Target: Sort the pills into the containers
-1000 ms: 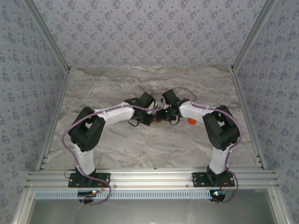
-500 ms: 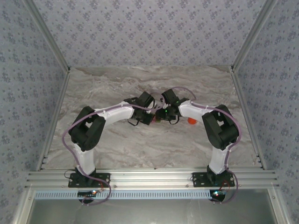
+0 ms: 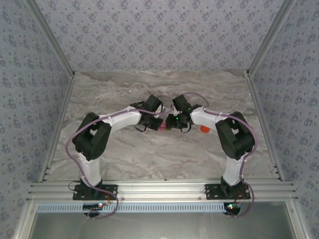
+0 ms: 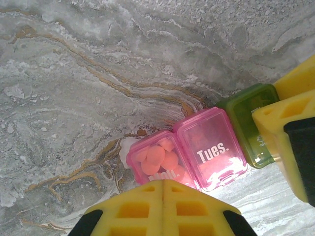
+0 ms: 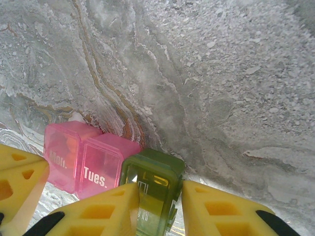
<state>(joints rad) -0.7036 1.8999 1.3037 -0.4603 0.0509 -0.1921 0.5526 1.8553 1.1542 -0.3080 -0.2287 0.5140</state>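
The containers are a joined strip lying on the marble: a pink compartment marked "Mon." (image 4: 157,160) with several round orange pills (image 4: 155,155) showing inside, a pink one marked "Tues." (image 4: 212,147), and an olive-green one (image 4: 248,120). My left gripper (image 4: 163,182) is shut, its yellow fingertips pressed together just at the near edge of the "Mon." compartment. My right gripper (image 5: 157,194) is shut on the olive-green compartment (image 5: 153,177), one finger on each side. From above, both grippers (image 3: 158,122) (image 3: 170,124) meet at the pink containers (image 3: 162,128).
An orange object (image 3: 204,129) lies on the marble just right of the right wrist. The right gripper's yellow fingers (image 4: 290,123) crowd the green end in the left wrist view. Patterned walls and metal rails (image 3: 60,124) bound the table.
The left wrist has drawn back slightly toward the far left, and the pink compartments now show between the two grippers. The right arm has stayed still.
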